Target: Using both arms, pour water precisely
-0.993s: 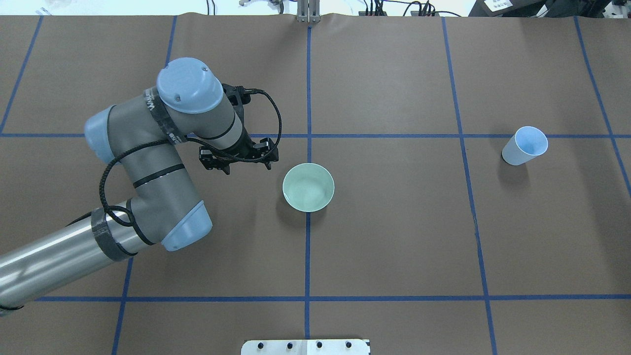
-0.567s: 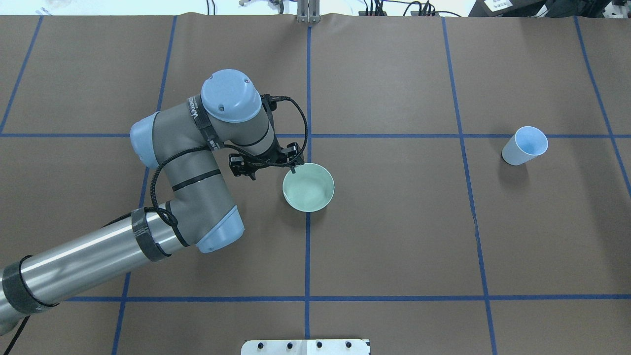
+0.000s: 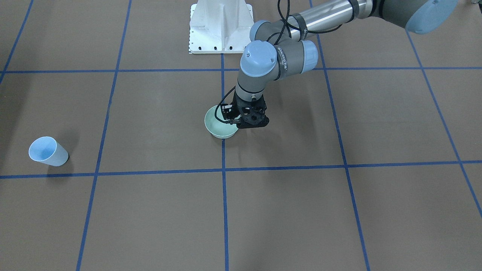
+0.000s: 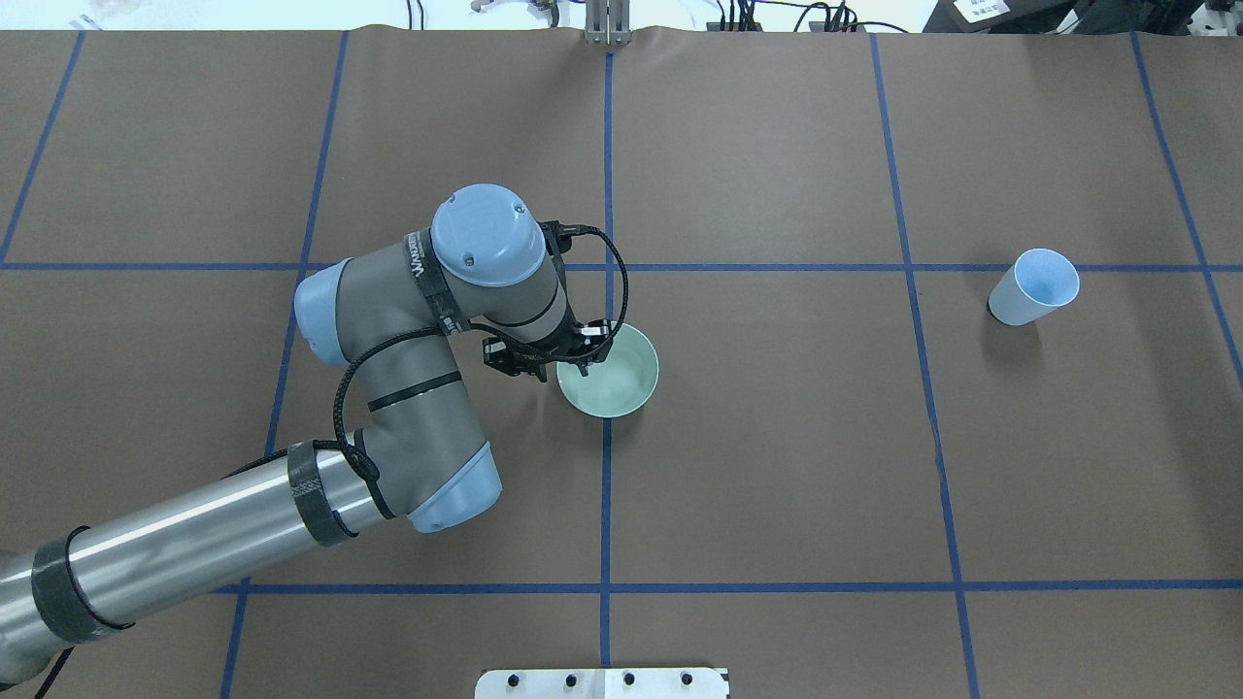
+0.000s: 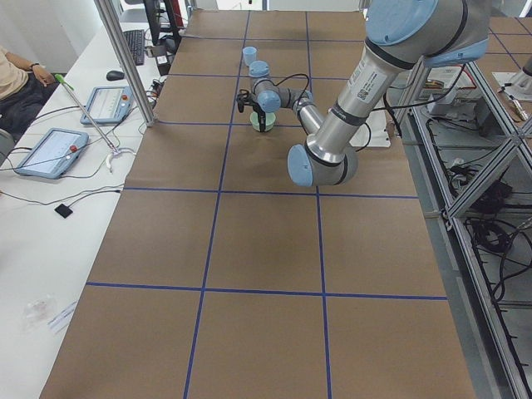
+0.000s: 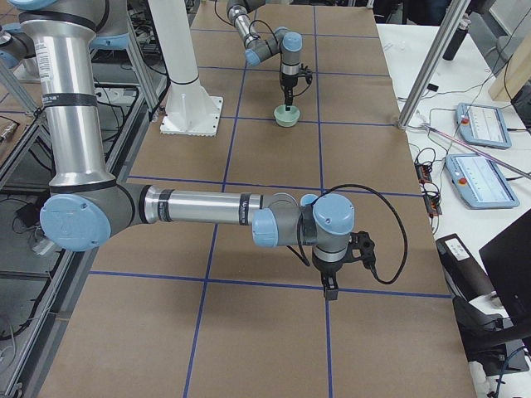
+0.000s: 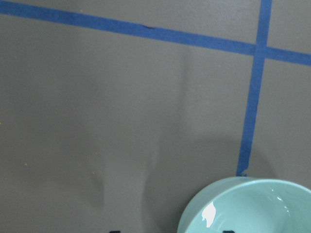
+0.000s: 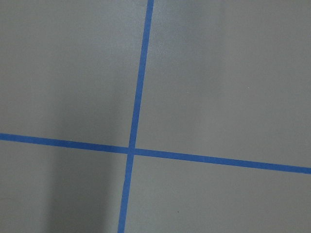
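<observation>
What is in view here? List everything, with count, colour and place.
bowl: one, pale green, table centre, on the middle tape line.
white glint: one, inside the bowl; possibly water, cannot tell.
cup: one, light blue, on the robot's right side.
table cover: one, brown, with a blue tape grid.
pedestal: one, white, at the robot's base.
tablets: two, grey, on the side bench.
left arm: one, silver-grey with light-blue caps; jaws open astride the bowl's rim.
right arm: one, same colours, over the table's right end; jaws' state cannot be told.
</observation>
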You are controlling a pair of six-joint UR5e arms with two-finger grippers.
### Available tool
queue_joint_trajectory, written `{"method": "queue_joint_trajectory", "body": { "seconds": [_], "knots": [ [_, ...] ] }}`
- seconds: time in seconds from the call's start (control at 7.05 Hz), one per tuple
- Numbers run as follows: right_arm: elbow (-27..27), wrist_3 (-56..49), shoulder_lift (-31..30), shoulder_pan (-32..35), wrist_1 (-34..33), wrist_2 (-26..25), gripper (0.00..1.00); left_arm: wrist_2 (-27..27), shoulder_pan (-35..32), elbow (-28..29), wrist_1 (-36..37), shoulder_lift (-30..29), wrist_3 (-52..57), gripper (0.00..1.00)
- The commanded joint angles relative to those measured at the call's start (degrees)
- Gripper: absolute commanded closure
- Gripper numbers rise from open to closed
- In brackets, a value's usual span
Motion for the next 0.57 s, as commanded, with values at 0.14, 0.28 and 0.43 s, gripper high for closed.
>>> {"method": "queue_joint_trajectory", "body": {
  "seconds": [0.14,0.28,0.43],
  "knots": [
    [0.07,0.00,0.07,0.03,0.00,0.00,0.00,0.03,0.38,-0.23,-1.31,0.07,0.02,1.00],
    [0.07,0.00,0.07,-0.05,0.00,0.00,0.00,-0.15,0.20,-1.10,-1.13,0.15,0.02,1.00],
    [0.07,0.00,0.07,-0.06,0.00,0.00,0.00,-0.41,-0.41,-2.68,-0.96,0.33,0.02,1.00]
  ]
}}
